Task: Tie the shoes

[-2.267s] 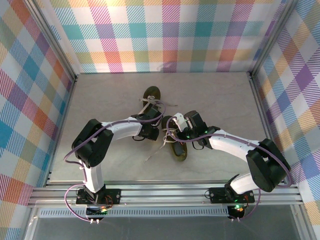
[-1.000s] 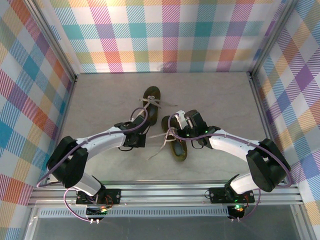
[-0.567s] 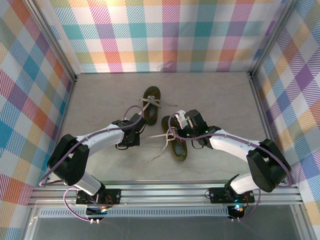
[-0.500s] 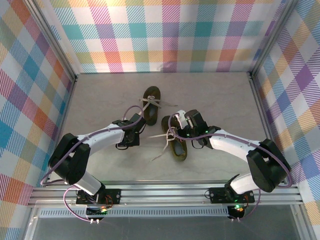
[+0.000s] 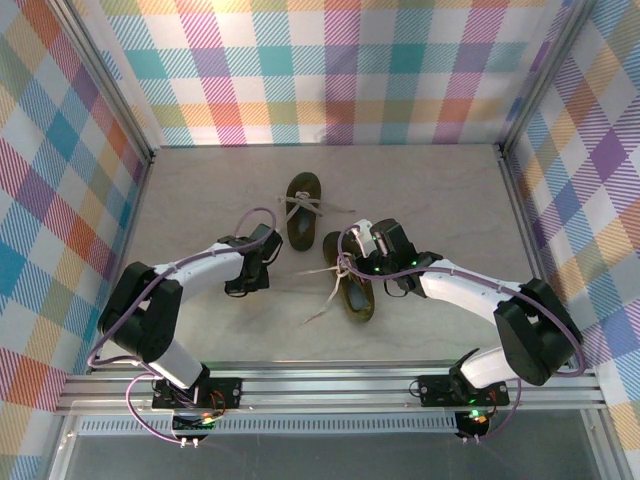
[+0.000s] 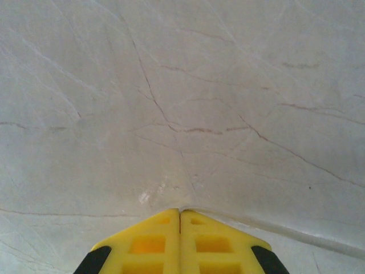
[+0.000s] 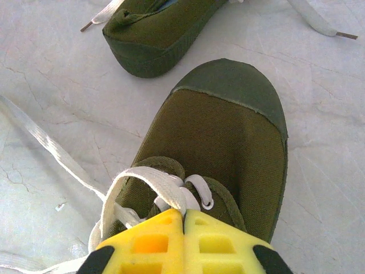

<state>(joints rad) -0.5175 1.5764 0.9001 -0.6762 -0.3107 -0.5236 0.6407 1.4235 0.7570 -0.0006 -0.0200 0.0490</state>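
Note:
Two dark olive shoes lie mid-table: the far shoe point(image 5: 303, 210) point(image 7: 159, 34) with pale laces crossed over it, and the near shoe point(image 5: 354, 285) point(image 7: 228, 137). My right gripper point(image 5: 345, 262) point(image 7: 183, 214) is over the near shoe's lacing, shut on a white lace loop point(image 7: 145, 178). A loose lace end point(image 5: 318, 308) trails left and toward me on the table. My left gripper point(image 5: 245, 280) point(image 6: 180, 211) is left of both shoes, apart from them, low over bare table. It is shut, and I see nothing between its yellow fingers.
The pale marbled tabletop point(image 5: 430, 200) is walled by plaid panels on three sides, with metal posts at the back corners. A metal rail point(image 5: 330, 385) runs along the near edge by the arm bases. A lace tip of the far shoe point(image 7: 342, 35) lies on the table.
My left gripper has drawn back to the left, away from the shoes and the loose lace. My right gripper has stayed on the near shoe's lace.

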